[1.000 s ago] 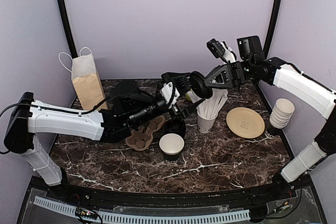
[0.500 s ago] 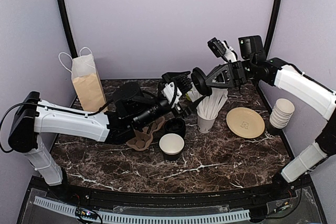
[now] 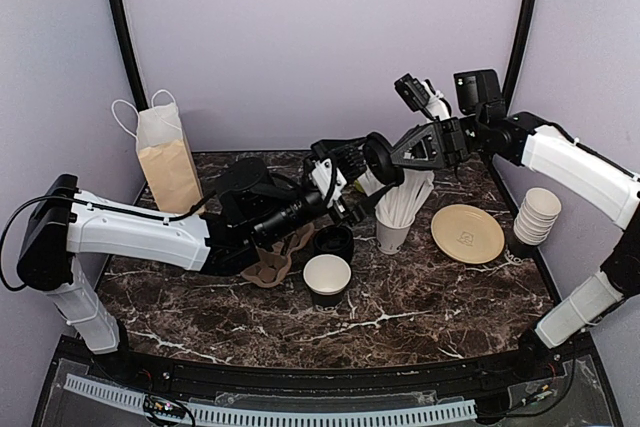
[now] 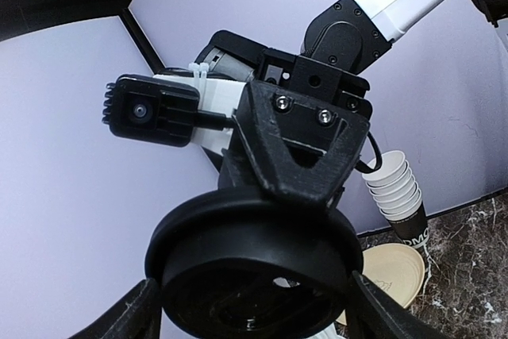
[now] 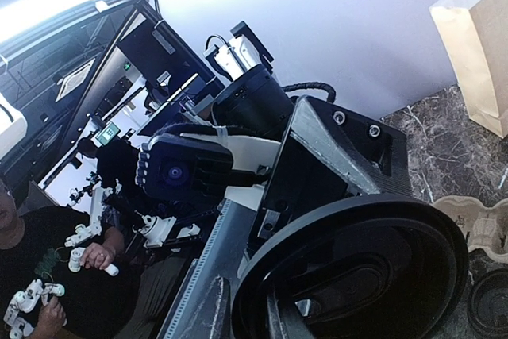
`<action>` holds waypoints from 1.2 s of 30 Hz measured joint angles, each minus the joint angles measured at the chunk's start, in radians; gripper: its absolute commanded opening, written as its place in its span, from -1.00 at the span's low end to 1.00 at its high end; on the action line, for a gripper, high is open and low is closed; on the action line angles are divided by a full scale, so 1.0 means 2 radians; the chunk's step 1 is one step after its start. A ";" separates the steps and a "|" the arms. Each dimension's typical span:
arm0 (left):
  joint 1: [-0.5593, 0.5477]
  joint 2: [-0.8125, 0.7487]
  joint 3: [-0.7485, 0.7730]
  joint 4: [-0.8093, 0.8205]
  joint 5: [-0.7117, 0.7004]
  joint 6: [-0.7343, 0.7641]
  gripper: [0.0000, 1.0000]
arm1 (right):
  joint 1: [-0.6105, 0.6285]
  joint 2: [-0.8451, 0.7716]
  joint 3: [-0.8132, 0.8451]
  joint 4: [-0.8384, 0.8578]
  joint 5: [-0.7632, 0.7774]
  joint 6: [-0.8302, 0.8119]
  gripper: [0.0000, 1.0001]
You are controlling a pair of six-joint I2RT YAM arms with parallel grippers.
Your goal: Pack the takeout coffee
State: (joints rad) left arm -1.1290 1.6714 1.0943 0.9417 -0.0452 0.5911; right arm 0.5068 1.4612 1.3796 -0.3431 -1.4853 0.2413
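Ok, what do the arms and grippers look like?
White link shells and black joints on the left arm and right arm. The left gripper and right gripper are black; the right's frame is triangular with two screws. A black cable loops by the left shoulder.

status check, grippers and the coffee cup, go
Right gripper shut on black lid, held in air. Left gripper open, fingers flanking it. Cup on table lidless, not yet packed. Straw cup close below.
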 measured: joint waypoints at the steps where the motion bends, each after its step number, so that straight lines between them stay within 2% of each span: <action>1: 0.000 0.000 0.000 0.000 0.000 0.000 0.58 | 0.000 0.000 -0.001 0.000 0.000 0.000 -0.69; 7: 0.000 0.000 0.000 0.000 -0.001 0.000 0.47 | 0.000 0.000 -0.003 0.003 0.000 0.003 -0.60; 14: 0.001 0.000 0.000 -0.016 -0.012 -0.004 0.46 | -0.007 -0.001 -0.005 0.002 -0.001 0.006 0.04; 16: 0.001 -0.003 -0.001 -0.032 -0.013 -0.009 0.46 | -0.026 -0.003 -0.004 -0.006 0.007 -0.004 0.18; 18: 0.000 -0.014 -0.002 -0.066 -0.014 -0.018 0.43 | -0.056 -0.004 0.002 -0.036 0.034 -0.027 0.21; 21: 0.000 -0.045 0.002 -0.155 -0.014 -0.040 0.40 | -0.091 -0.004 0.028 -0.104 0.142 -0.102 0.21; 24: 0.001 -0.076 0.033 -0.278 -0.011 -0.069 0.38 | -0.092 -0.019 0.023 -0.134 0.276 -0.165 0.22; 26: 0.001 -0.090 0.069 -0.374 -0.007 -0.092 0.33 | -0.090 -0.034 0.003 -0.147 0.335 -0.195 0.22; 30: 0.001 -0.098 0.132 -0.539 0.005 -0.134 0.31 | -0.089 -0.048 -0.037 -0.173 0.377 -0.235 0.22; 36: 0.002 -0.080 0.171 -0.708 0.023 -0.180 0.30 | -0.063 -0.048 -0.055 -0.202 0.381 -0.273 0.21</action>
State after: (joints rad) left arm -1.1244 1.5105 1.4364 -0.4747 0.0013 0.2310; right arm 0.3805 1.3651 1.2697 -0.7467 -0.7223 -0.3042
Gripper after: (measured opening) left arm 0.727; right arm 0.609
